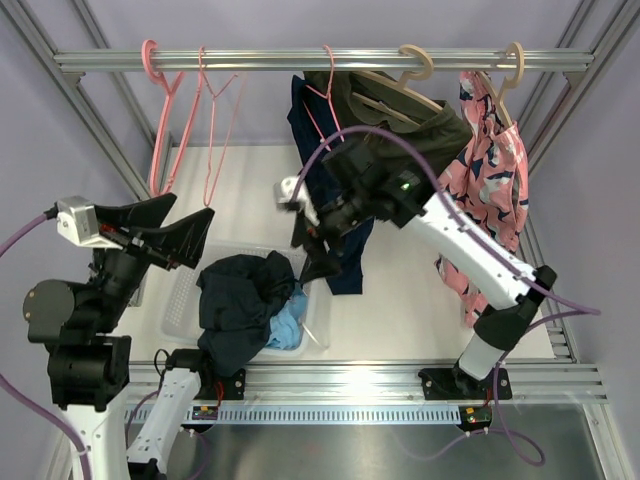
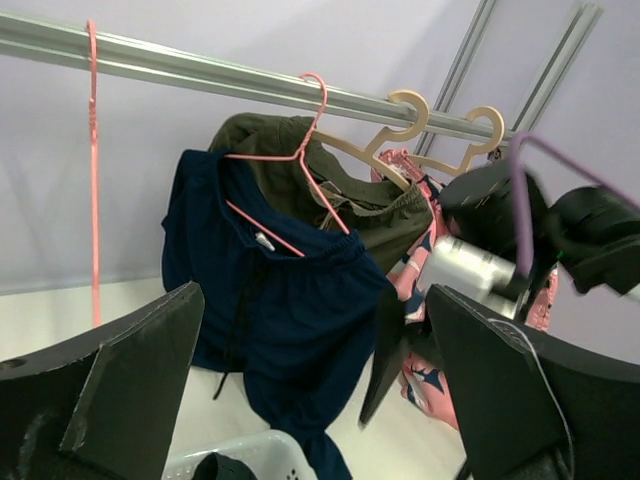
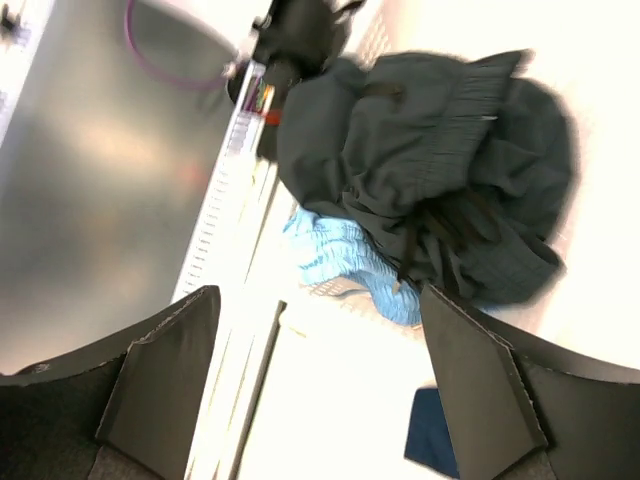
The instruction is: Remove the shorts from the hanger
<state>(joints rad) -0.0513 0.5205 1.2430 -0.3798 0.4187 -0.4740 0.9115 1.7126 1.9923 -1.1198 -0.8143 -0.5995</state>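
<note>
You see the deep navy shorts (image 2: 285,310) hanging on the pink hanger (image 2: 303,148) at the rail (image 2: 200,72). Their waistband is on top at the hanger and the legs point down, so the long axis is about vertical. One leg end comes down near the rim of the basket (image 1: 178,300).

The dark slate shorts (image 1: 238,300) lie crumpled in the basket with no clear direction, and the light blue shorts (image 1: 288,327) lie partly under them at the right side.

Your right arm goes from its base up and to the left, and its wrist turns down toward the basket. The right gripper (image 1: 312,245) has its fingers spread wide and nothing is between them. In the top view it is in front of the lower part of the deep navy shorts; you cannot tell if it touches them. In the right wrist view, the two pairs in the basket lie beyond the fingertips, apart from them.

Your left arm is raised at the left of the basket. The left gripper (image 1: 185,228) is also spread wide and empty, and it points toward the hanging shorts, well apart from them.
</note>
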